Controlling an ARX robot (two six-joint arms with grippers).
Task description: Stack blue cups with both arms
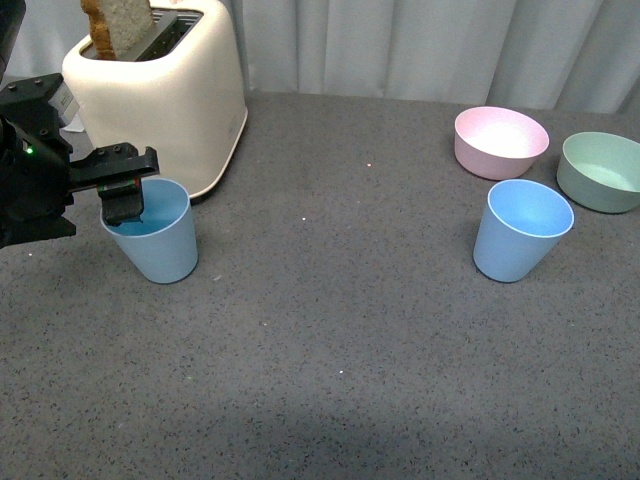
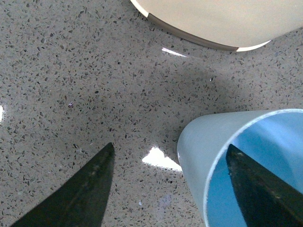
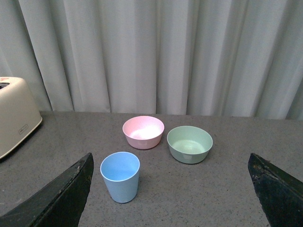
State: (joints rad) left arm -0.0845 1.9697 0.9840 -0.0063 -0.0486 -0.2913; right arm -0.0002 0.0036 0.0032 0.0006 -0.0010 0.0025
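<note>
Two light-blue cups stand upright on the grey table. The left cup (image 1: 158, 243) stands in front of the toaster. My left gripper (image 1: 125, 196) is open and straddles this cup's near-left rim. In the left wrist view the gripper (image 2: 170, 147) has one finger (image 2: 258, 189) inside the cup (image 2: 196, 161) and the other finger (image 2: 87, 189) outside over the table. The right cup (image 1: 520, 232) stands alone at the right. My right gripper (image 3: 169, 158) is open and empty, back from that cup (image 3: 120, 178), and is out of the front view.
A cream toaster (image 1: 170, 95) with a bread slice (image 1: 120, 25) stands right behind the left cup. A pink bowl (image 1: 500, 142) and a green bowl (image 1: 600, 172) sit behind the right cup. A curtain hangs along the table's far edge.
</note>
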